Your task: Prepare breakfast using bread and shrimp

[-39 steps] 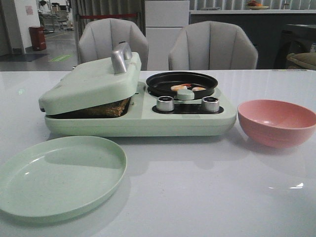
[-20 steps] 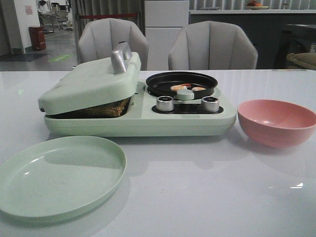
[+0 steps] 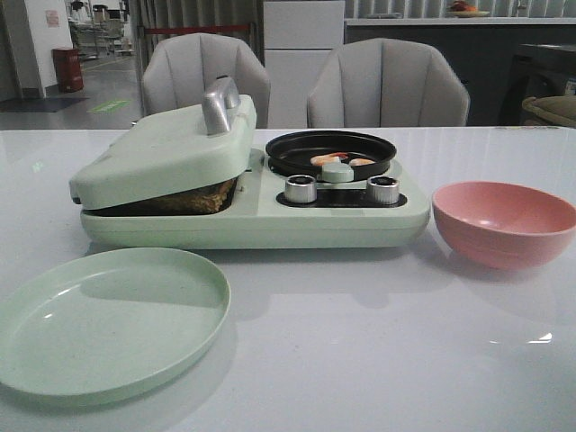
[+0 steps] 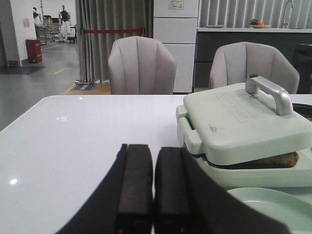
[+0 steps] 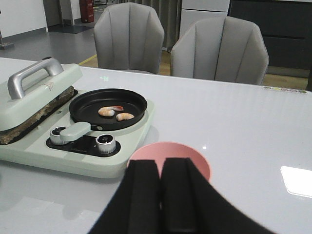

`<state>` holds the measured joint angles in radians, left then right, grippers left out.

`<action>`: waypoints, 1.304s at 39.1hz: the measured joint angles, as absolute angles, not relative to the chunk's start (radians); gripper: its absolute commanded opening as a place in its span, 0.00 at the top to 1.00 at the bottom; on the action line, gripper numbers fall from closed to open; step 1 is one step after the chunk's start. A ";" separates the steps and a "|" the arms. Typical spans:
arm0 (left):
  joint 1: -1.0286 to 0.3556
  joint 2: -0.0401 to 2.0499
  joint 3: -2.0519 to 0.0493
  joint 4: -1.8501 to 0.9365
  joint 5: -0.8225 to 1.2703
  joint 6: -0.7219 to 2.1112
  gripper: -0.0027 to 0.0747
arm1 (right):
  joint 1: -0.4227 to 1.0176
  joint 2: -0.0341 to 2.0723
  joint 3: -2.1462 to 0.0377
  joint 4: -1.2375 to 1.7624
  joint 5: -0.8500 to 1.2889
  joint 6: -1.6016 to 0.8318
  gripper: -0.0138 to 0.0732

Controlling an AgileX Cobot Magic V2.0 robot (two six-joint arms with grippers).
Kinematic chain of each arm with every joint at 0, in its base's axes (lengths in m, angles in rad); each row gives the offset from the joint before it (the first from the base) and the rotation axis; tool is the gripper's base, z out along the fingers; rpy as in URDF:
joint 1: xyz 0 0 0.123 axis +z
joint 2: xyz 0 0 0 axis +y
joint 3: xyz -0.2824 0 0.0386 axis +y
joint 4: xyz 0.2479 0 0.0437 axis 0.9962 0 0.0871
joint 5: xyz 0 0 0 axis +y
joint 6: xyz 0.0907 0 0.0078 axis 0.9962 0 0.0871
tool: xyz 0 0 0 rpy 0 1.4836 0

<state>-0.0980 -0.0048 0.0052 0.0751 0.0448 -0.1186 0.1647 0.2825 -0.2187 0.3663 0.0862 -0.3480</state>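
Note:
The bread point(image 3: 193, 198) shows only as a brown toasted edge under the almost shut pale green lid point(image 3: 162, 153) of the breakfast maker; it also shows in the left wrist view point(image 4: 263, 161) and the right wrist view point(image 5: 34, 119). Two small orange-pink shrimp point(image 5: 116, 113) lie in the black round pan point(image 5: 87, 113) on the maker's right side, also seen in the front view point(image 3: 337, 159). My left gripper point(image 4: 153, 187) is shut and empty, back from the maker. My right gripper point(image 5: 160, 195) is shut and empty, back from the pink bowl point(image 5: 190, 152). Neither gripper shows in the front view.
A pale green plate point(image 3: 108, 319) lies in front of the maker at the left. The pink bowl point(image 3: 504, 220) stands right of the maker. Two silver knobs point(image 3: 301, 188) sit on the maker's front. Two grey chairs point(image 3: 387, 85) stand behind the white table.

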 measured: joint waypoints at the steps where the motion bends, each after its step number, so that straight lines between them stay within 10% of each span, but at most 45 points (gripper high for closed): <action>1: -0.098 -0.005 0.005 0.075 0.045 -0.119 0.82 | 0.165 0.283 -0.219 0.366 0.086 -0.348 0.68; 51: -0.098 -0.005 0.005 0.077 0.045 -0.119 0.82 | 0.165 0.189 -0.203 0.284 0.102 -0.348 0.68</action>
